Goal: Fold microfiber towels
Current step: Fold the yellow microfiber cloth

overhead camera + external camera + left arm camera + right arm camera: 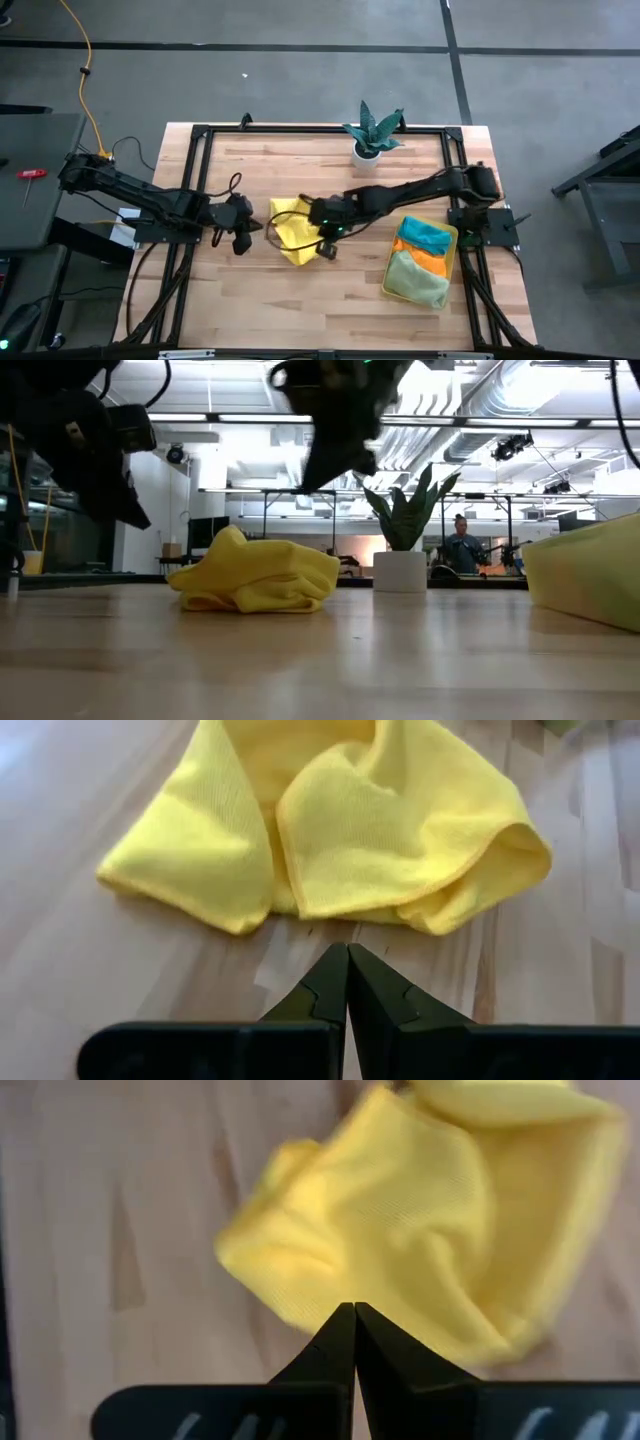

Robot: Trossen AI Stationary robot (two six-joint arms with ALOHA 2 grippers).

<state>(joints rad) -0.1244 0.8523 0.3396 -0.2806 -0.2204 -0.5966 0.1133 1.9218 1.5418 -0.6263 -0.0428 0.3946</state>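
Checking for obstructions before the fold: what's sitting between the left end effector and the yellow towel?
Nothing. The left wrist view shows only bare wood tabletop between the shut left end effector and the crumpled yellow towel; the high view shows the same short gap.

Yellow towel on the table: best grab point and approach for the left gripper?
Probably the hemmed corner of the yellow towel nearest the left gripper, approached low from the left arm's side. That flap lies flat against the table with a clear edge, while the middle is bunched. The fingers are shut, so open them first.
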